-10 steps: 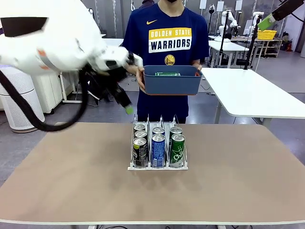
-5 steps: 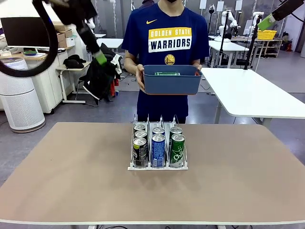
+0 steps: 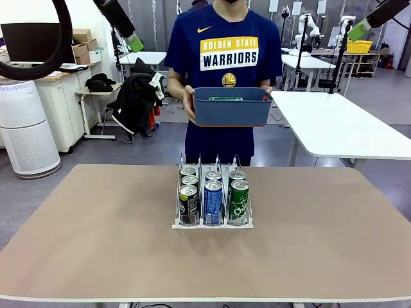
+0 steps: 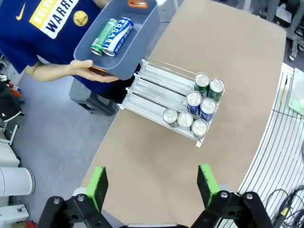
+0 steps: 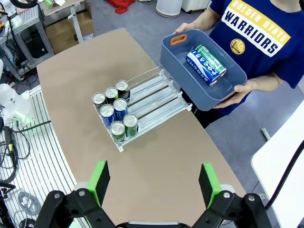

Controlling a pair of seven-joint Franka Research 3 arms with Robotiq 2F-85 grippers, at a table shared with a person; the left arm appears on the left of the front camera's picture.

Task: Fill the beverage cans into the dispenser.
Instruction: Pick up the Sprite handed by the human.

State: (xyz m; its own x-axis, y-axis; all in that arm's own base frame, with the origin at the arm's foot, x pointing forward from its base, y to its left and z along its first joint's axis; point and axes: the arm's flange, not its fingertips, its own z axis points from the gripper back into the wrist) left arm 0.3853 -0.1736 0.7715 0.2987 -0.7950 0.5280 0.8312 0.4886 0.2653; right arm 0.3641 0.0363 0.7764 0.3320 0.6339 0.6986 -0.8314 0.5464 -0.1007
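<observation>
L gripper [image 4: 152, 183] & R gripper [image 5: 154, 183] released, empty. 7 cans [image 3: 213, 200] loaded in dispenser [image 4: 161, 85]; 2 left in bin [image 3: 231, 113], held at 12 o'clock.

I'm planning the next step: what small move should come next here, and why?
Probably lower the open right gripper toward the blue can lying in the bin that the person holds: the gripper is empty, and the dispenser has free lane room.

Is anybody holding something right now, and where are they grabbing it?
The robot's left hand and right hand are open and hold nothing. The person holds the blue-grey plastic bin by its two ends, one hand on each.
</observation>
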